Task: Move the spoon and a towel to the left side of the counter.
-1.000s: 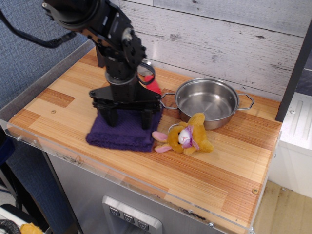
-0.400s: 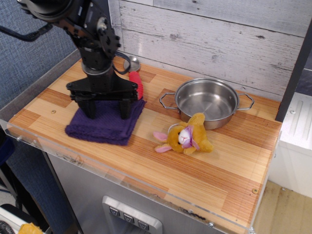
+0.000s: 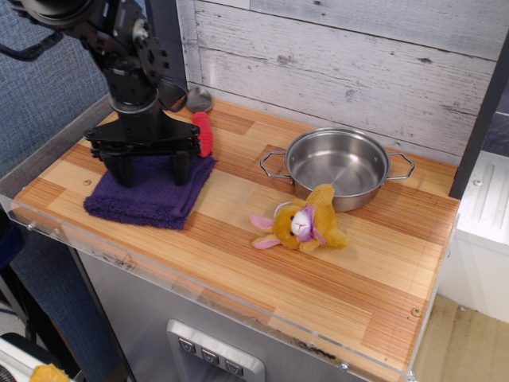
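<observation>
The dark purple towel (image 3: 151, 197) lies on the left part of the wooden counter (image 3: 262, 263). My gripper (image 3: 153, 170) stands open over it, its two black fingers (image 3: 124, 170) spread wide and planted on the cloth. The spoon (image 3: 204, 133) rests against the towel's back right edge. Its red ribbed handle touches the cloth, and its silver bowl (image 3: 198, 99) points toward the wall. Part of the towel's back is hidden behind the gripper.
A steel pot (image 3: 338, 163) with two handles stands at the back right. A yellow-brown plush bunny (image 3: 301, 225) lies in front of it. A clear acrylic rim (image 3: 199, 298) runs along the counter's front edge, and a plank wall closes the back.
The gripper has slid left with its fingers on the towel. The towel and the spoon beside it have moved left with it, away from the pot and bunny.
</observation>
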Tool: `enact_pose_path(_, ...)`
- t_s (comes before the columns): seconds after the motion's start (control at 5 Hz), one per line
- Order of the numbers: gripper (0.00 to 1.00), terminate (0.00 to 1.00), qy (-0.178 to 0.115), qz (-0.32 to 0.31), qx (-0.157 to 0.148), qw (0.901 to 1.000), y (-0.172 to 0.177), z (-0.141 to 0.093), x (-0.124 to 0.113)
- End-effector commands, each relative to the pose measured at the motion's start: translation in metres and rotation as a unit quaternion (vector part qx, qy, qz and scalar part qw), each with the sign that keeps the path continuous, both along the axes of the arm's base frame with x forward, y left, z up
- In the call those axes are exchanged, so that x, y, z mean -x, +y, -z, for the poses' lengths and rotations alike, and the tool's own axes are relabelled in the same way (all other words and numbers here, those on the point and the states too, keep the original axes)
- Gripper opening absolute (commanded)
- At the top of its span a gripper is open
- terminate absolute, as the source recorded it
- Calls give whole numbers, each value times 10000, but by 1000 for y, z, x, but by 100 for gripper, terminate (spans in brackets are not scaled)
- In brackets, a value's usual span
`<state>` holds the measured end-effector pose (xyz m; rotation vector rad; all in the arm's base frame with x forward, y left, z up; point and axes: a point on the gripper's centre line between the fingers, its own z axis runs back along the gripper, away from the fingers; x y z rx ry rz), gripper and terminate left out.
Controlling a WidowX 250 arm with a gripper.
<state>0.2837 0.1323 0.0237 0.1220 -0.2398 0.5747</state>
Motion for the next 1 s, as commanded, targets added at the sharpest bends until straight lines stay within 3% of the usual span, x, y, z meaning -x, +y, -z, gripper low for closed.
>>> enact_pose_path(0.0,100,0,-131,-426,-92,9990,31,-9,3)
enact_pose_path(0.4,100,0,-124,-604,-63,9981,41,-11,3)
enact_pose_path(0.8,100,0,-387,-516,-92,9979,35,-38,-4)
